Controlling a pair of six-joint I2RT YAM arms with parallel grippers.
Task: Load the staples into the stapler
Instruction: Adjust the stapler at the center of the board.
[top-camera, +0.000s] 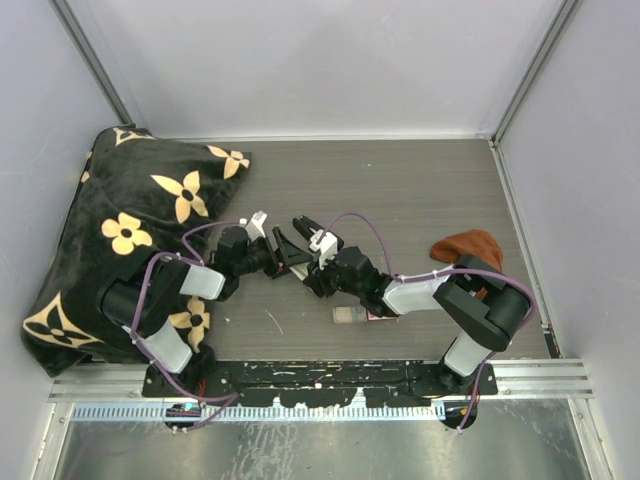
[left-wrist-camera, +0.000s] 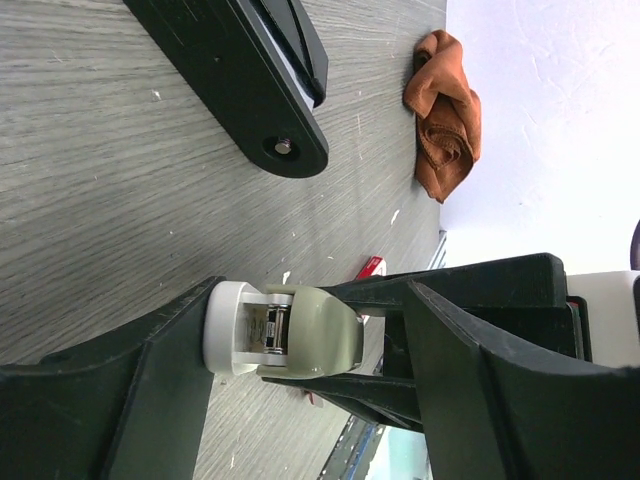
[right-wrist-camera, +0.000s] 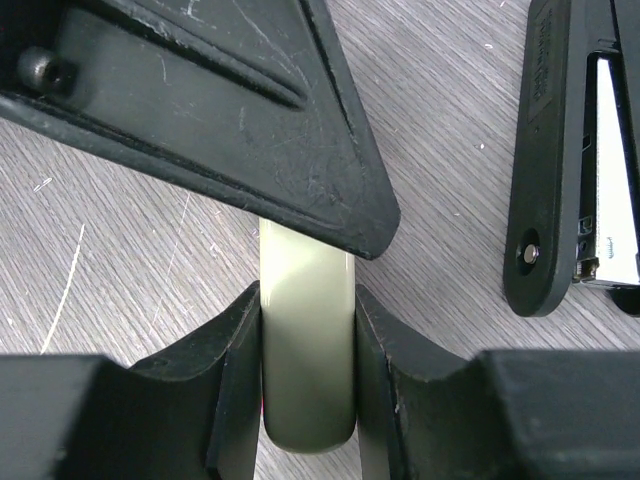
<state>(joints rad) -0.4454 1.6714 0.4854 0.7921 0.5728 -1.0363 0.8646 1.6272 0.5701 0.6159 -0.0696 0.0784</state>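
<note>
The staples (top-camera: 345, 315), as best the top view allows, are the small pale block lying flat on the worktop (top-camera: 420, 190) just beside the red-and-white box (top-camera: 378, 316), under the right forearm and in neither arm's grasp. Such a strip should be light and stiff, but brittle along its glued joints, slick and low-lying. I would pinch it gently across its long sides near the middle, not by the ends. The black stapler (right-wrist-camera: 545, 150) lies opened on the worktop near both arms. The right gripper (right-wrist-camera: 305, 300) has its jaws narrow, clamped on the flanks of a cream-green oblong (right-wrist-camera: 305, 390). The left gripper (left-wrist-camera: 310, 300) has its jaws wide around that oblong's white-capped end, not clamping it.
</note>
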